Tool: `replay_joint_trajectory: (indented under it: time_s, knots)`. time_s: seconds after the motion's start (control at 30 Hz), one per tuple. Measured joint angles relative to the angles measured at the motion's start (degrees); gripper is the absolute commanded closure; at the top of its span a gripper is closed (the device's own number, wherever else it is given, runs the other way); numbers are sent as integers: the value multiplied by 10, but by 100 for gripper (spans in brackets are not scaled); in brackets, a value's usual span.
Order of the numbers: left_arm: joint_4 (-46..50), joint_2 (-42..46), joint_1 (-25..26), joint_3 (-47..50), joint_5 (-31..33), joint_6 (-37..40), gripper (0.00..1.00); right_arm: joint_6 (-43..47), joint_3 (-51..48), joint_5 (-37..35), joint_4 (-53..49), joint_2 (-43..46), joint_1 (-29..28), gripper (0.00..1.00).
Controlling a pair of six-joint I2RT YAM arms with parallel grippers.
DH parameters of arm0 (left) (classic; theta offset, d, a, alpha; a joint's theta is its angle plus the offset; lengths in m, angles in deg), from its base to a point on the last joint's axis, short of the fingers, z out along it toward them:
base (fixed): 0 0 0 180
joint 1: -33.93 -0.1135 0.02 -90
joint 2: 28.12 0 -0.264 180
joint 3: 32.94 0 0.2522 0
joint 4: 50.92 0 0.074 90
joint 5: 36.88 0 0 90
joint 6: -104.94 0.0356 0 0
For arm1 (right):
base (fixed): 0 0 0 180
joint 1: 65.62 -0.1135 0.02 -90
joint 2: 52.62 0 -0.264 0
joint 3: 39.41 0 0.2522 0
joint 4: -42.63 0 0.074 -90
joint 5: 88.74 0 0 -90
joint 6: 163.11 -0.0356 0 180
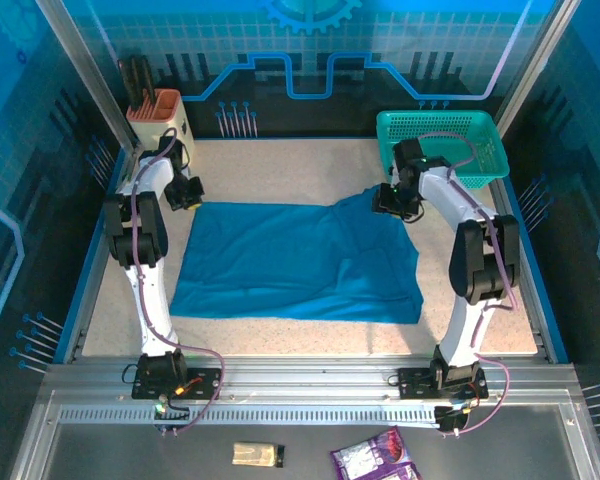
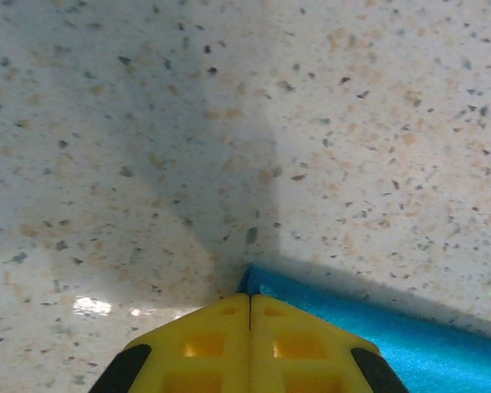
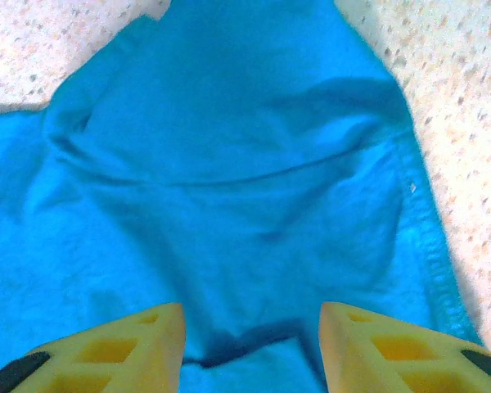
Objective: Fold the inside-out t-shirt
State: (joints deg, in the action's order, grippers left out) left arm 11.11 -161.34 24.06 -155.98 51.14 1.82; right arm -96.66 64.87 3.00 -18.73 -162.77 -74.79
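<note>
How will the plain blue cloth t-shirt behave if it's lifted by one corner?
The plain blue cloth t-shirt will probably droop and drag, since it lies flat with soft wrinkles. It looks thin, so it is likely light. Its stitched hem probably gives a firmer pinch than the middle.

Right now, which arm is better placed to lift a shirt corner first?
Left, probably: the left gripper is shut right at the far left corner of the t-shirt, while the right gripper hangs open over cloth.
</note>
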Motion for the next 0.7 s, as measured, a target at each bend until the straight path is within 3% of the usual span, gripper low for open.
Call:
replay_joint_trajectory:
  time_s: [0.33, 0.7]
  knots:
    - [14, 0, -17, 0, 22, 0, 100, 57, 199, -50, -19, -145, -33, 48]
    - [14, 0, -17, 0, 24, 0, 100, 75, 408, -108, -63, -309, -37, 52]
